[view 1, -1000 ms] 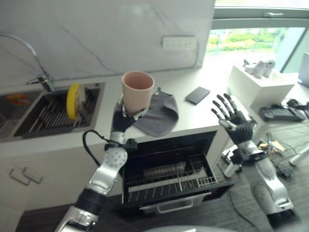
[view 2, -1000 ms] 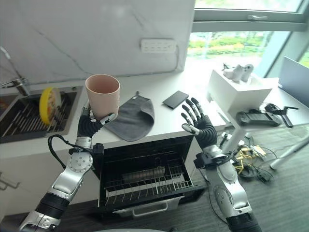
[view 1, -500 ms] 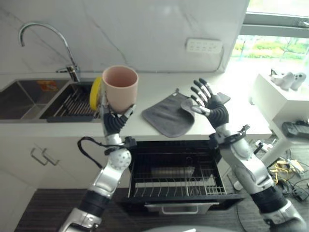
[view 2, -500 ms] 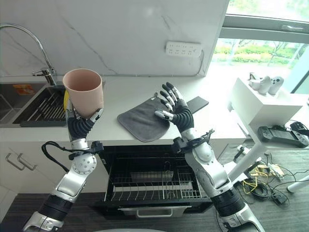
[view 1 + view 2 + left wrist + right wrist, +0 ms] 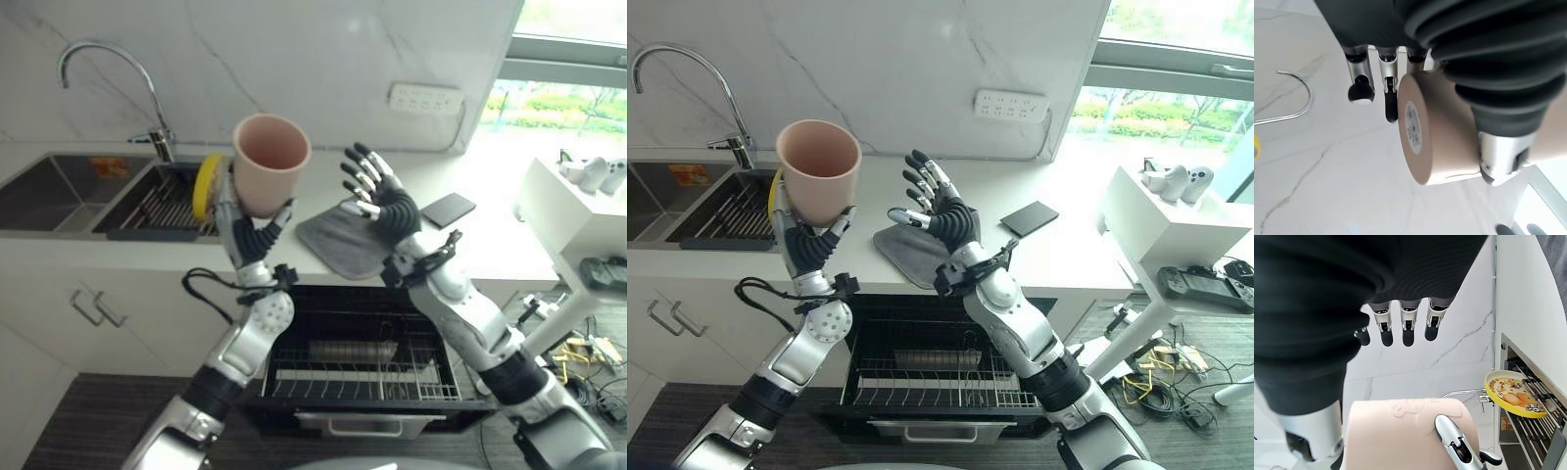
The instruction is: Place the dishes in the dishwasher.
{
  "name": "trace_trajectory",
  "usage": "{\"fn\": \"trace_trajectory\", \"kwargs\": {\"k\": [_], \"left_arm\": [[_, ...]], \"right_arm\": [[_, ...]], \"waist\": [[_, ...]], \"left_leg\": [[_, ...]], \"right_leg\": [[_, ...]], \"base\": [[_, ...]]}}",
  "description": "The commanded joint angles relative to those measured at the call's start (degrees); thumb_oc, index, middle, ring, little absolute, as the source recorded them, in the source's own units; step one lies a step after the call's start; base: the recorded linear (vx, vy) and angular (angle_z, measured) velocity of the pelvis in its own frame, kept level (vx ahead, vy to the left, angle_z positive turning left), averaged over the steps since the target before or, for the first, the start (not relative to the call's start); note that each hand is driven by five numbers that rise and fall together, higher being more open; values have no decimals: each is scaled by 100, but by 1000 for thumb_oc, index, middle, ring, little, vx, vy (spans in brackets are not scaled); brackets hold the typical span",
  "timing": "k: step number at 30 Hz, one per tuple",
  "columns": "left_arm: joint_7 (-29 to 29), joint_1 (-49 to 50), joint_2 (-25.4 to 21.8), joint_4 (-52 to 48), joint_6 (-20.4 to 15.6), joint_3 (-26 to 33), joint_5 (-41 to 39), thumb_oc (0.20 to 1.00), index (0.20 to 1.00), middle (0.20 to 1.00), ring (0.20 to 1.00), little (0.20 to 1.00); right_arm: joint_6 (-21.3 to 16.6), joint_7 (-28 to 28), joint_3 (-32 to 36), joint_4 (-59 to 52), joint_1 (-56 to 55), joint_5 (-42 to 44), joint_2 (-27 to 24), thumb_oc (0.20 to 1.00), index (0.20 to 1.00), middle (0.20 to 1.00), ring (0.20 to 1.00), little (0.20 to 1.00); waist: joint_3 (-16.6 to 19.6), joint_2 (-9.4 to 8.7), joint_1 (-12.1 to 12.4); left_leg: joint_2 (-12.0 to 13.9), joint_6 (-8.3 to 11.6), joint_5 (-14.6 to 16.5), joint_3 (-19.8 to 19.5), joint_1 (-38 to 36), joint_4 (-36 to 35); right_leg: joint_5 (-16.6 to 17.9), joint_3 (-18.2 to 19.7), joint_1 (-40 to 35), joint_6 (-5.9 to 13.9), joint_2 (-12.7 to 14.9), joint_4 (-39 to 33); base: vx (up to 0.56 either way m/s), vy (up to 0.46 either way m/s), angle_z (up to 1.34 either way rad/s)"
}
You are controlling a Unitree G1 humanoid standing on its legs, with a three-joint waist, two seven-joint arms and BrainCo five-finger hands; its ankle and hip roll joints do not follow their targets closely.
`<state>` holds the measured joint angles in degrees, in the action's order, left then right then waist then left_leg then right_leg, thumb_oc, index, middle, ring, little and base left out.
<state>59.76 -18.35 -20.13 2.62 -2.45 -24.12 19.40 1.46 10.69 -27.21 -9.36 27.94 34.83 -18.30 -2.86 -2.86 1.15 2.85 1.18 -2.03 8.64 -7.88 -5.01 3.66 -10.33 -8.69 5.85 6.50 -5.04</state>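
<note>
Your left robot hand (image 5: 251,233) grips the pink cup (image 5: 269,163) aloft above the desk's front edge; your right robot hand (image 5: 380,199), fingers spread and empty, has swung in beside it, suggesting a handover before loading the open dishwasher (image 5: 367,354).

You see two silver-grey arms with round elbow joints, dark ribbed covers over wrists and hand backs, and silver dark-tipped fingers on the left hand (image 5: 247,235) and right hand (image 5: 384,201).

I count one pink cup (image 5: 270,162), one yellow plate (image 5: 205,185), one grey cloth (image 5: 343,242), one dark flat slab (image 5: 448,209), one tap (image 5: 110,80).
</note>
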Motion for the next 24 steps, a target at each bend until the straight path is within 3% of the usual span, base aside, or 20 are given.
{"fn": "trace_trajectory", "kwargs": {"k": [1,24], "left_arm": [[161,-816,-22,387,-54,-203,418,200,200,200,200,200],[-102,-941,87,357,176,-762,278,200,200,200,200,200]], "right_arm": [[-75,67,92,-12,665,-111,139,1000,1000,1000,1000,1000],[269,319,-237,307,1153,-548,364,1000,1000,1000,1000,1000]], "waist": [[12,-64,169],[-65,-62,290]], "left_leg": [[70,65,346,11,-222,1],[32,40,359,-92,-232,8]], "right_leg": [[-57,-288,-97,89,162,4],[-56,-316,-143,88,189,4]], "base": [[0,0,0],[0,0,0]]}}
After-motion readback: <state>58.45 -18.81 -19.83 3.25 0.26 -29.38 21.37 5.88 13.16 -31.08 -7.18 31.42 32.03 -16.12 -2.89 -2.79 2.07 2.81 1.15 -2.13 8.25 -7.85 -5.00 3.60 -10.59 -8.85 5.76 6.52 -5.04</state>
